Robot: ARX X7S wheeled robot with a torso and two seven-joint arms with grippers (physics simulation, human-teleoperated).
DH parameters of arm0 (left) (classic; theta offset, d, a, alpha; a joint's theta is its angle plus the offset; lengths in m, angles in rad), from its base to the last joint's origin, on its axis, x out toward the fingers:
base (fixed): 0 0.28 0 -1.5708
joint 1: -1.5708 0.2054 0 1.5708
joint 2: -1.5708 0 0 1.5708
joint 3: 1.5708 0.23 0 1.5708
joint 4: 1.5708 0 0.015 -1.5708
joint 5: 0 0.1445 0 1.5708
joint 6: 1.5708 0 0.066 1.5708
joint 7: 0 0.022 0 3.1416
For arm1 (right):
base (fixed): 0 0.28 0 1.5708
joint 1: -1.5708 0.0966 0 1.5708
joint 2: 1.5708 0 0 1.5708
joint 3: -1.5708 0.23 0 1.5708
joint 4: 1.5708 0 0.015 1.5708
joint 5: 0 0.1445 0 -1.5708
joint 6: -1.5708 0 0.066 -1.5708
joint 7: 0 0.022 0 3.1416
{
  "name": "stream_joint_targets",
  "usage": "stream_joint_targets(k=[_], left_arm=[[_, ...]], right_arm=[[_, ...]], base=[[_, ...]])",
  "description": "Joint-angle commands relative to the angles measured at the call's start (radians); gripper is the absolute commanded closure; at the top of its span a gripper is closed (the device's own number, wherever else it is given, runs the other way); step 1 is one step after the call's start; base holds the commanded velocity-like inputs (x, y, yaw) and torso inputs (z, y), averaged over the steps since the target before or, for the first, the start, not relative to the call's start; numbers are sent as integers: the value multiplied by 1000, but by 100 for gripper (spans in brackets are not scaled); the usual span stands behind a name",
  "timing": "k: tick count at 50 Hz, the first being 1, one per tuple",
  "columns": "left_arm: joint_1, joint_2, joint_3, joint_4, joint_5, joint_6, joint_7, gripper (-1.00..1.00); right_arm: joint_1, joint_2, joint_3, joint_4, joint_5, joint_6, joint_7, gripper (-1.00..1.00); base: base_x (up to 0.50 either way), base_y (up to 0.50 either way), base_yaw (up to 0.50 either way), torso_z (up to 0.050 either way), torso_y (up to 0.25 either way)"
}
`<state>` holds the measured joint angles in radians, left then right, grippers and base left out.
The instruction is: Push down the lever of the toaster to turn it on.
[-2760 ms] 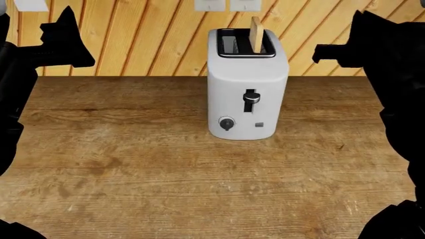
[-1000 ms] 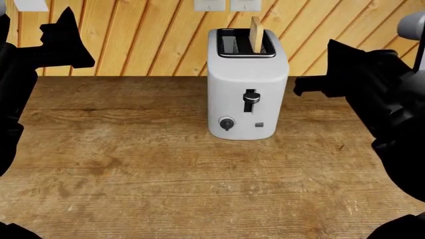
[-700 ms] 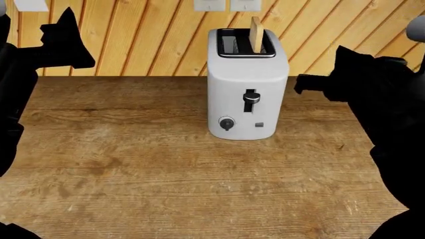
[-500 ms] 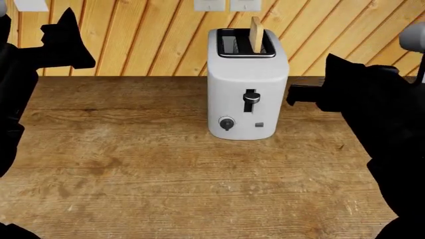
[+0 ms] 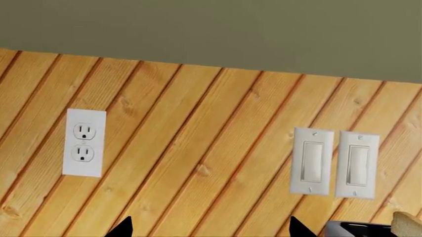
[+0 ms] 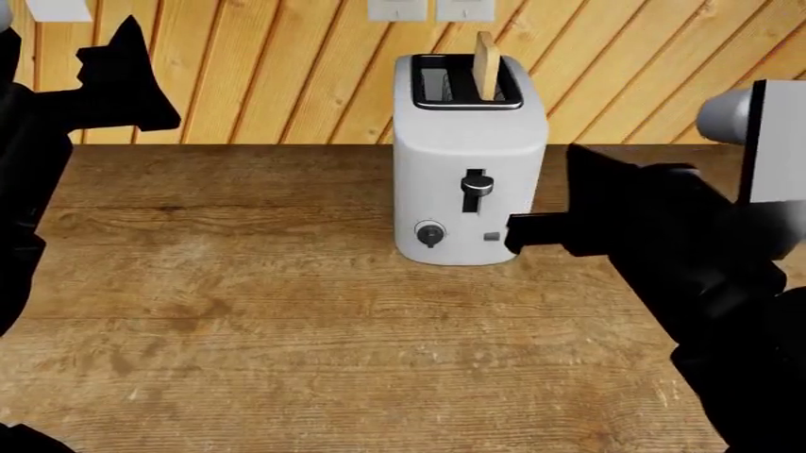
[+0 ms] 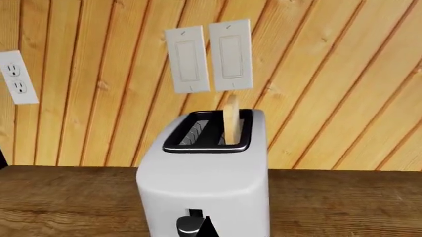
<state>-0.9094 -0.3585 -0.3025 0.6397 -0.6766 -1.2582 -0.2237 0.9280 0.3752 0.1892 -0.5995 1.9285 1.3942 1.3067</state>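
Note:
The white toaster [image 6: 469,142] stands at the back middle of the wooden counter, with a slice of toast [image 6: 486,66] upright in its right slot. Its black lever [image 6: 475,184] sits high in the slot, above the round grey knob [image 6: 431,235]. My right gripper [image 6: 514,233] is shut to one point, low at the toaster's front right, below and right of the lever. In the right wrist view its tip [image 7: 207,228] lies just beside the lever [image 7: 188,226] on the toaster [image 7: 204,187]. My left gripper [image 6: 126,80] is open and empty, raised far left; its tips [image 5: 209,229] face the wall.
The wooden counter [image 6: 277,311] ends at a plank wall [image 6: 277,66]. Two light switches [image 7: 207,57] hang above the toaster and an outlet [image 5: 84,143] to its left. The toaster's top corner [image 5: 356,228] shows in the left wrist view.
My right arm has moved left and down, from beside the toaster's right side to in front of its lower right face. The left arm, toaster and lever have not moved.

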Motion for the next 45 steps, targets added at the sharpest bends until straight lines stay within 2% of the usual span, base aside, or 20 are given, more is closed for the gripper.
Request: stream_joint_targets(k=[1, 10, 25, 36, 45], left_arm=[[1, -3, -1, 1, -8, -2, -6, -100], [4, -3, 4, 3, -11, 2, -10, -100], [5, -7, 6, -4, -17, 9, -14, -100], [2, -7, 7, -10, -23, 10, -20, -100], [6, -11, 4, -6, -29, 11, -23, -100]], right_arm=[[-16, 1, -11, -18, 1, -14, -17, 100], [-22, -20, -24, -2, -81, -4, -52, 100], [-46, -83, -92, 29, -276, 30, -197, 100], [-41, -85, -123, 36, -285, 13, -212, 100], [-47, -92, -155, 53, -379, -3, -276, 100]], base=[[0, 0, 0, 0, 0], [0, 0, 0, 0, 0], [0, 0, 0, 0, 0], [0, 0, 0, 0, 0], [0, 0, 0, 0, 0]])
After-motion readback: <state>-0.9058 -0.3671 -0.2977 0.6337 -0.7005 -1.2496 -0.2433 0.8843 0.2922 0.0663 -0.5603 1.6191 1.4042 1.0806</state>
